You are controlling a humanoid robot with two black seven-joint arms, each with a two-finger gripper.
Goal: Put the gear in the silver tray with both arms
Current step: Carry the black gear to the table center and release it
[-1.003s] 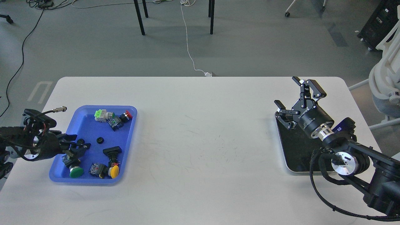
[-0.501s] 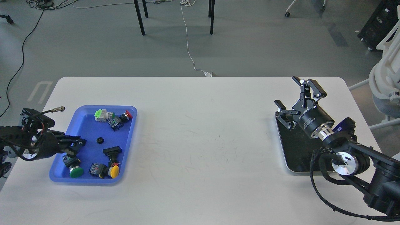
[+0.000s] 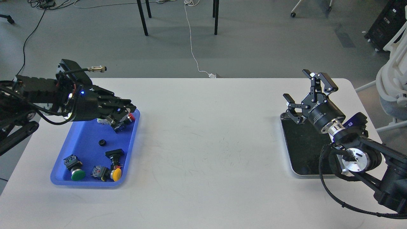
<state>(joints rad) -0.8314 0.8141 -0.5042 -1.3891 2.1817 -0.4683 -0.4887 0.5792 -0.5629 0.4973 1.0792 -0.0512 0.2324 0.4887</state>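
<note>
A small black gear point(image 3: 102, 142) lies in the middle of the blue tray point(image 3: 86, 149). My left gripper point(image 3: 128, 107) hangs above the blue tray's far right corner. Its dark fingers are drawn together on a small dark piece that I cannot make out clearly. The silver tray point(image 3: 302, 149), shiny-rimmed with a black bottom, sits at the table's right side and holds nothing that I can see. My right gripper point(image 3: 298, 87) is open and empty, raised over the silver tray's far edge.
The blue tray also holds several push-button switches: green point(image 3: 77, 174), yellow point(image 3: 116, 173), red point(image 3: 129, 117), and a black one point(image 3: 114, 155). The right arm's wrist and cable point(image 3: 353, 159) cover the silver tray's right side. A white chair point(image 3: 394, 79) stands right of the table.
My left gripper rose from the blue tray's left side and moved up and right. A small black gear that lay by it is gone from there. My right gripper lifted slightly.
</note>
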